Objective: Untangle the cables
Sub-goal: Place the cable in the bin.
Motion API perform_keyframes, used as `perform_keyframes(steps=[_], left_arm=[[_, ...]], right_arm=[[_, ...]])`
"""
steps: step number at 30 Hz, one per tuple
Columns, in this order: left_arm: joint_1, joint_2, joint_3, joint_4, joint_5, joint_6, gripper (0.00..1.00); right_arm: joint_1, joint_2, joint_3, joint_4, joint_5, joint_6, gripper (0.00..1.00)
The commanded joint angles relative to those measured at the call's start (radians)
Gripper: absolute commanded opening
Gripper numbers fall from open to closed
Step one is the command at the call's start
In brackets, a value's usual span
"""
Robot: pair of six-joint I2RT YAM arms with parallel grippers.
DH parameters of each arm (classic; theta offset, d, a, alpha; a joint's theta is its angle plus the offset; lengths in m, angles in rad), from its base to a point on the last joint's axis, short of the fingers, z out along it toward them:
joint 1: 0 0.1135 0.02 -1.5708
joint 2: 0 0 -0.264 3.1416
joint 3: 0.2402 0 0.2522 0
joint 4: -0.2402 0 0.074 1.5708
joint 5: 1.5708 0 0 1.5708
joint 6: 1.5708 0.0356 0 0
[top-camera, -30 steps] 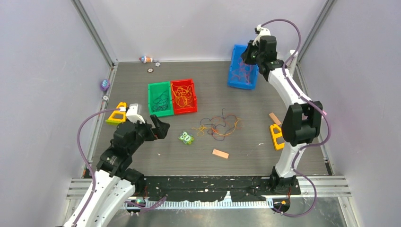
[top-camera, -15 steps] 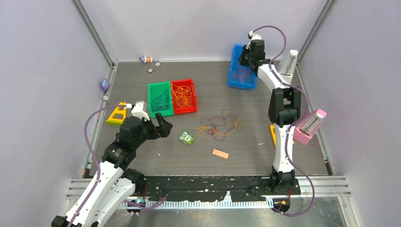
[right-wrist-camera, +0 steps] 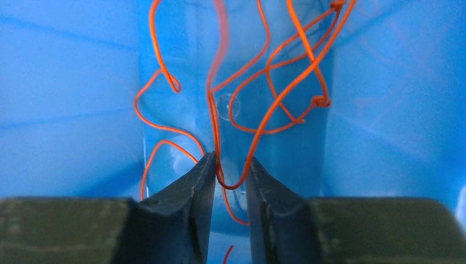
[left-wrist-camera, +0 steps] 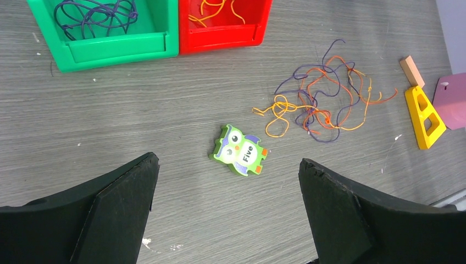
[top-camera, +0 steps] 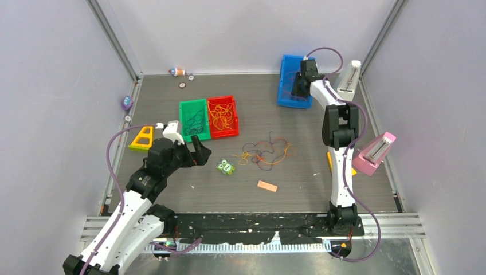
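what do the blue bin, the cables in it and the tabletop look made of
Blue bin: moulded plastic, glossy, soft reflections on its walls. Cables: probably plastic-coated wire, since they hold springy loops and kinks. Tabletop: matte grey wood-grain, likely laminate.

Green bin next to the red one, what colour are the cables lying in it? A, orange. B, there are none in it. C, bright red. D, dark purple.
D: in the left wrist view, dark purple cables lie coiled inside the green bin.
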Motion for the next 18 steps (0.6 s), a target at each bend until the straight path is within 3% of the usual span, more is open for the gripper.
perform_keyframes(steps=[1, 2, 4, 11, 18], left_arm=[[0.003, 0.004, 0.056, 0.056, 0.025, 0.014, 1.00], [0.004, 0.003, 0.058, 0.054, 0.026, 0.013, 1.00], [0.004, 0.001, 0.059, 0.052, 0.033, 0.013, 1.00], [0.003, 0.009, 0.060, 0.043, 0.051, -0.005, 1.00], [0.004, 0.073, 0.073, 0.036, 0.112, -0.038, 1.00]], right_arm=[[-0.002, -0.084, -0.007, -0.040, 0.026, 0.004, 0.49], [-0.002, -0.105, -0.012, -0.038, 0.027, -0.001, 0.56], [-0.003, -0.136, -0.016, -0.045, 0.023, -0.008, 0.62], [-0.002, -0.269, 0.028, -0.082, -0.078, -0.013, 0.76], [-0.002, -0.388, -0.051, -0.081, -0.128, -0.022, 0.90]])
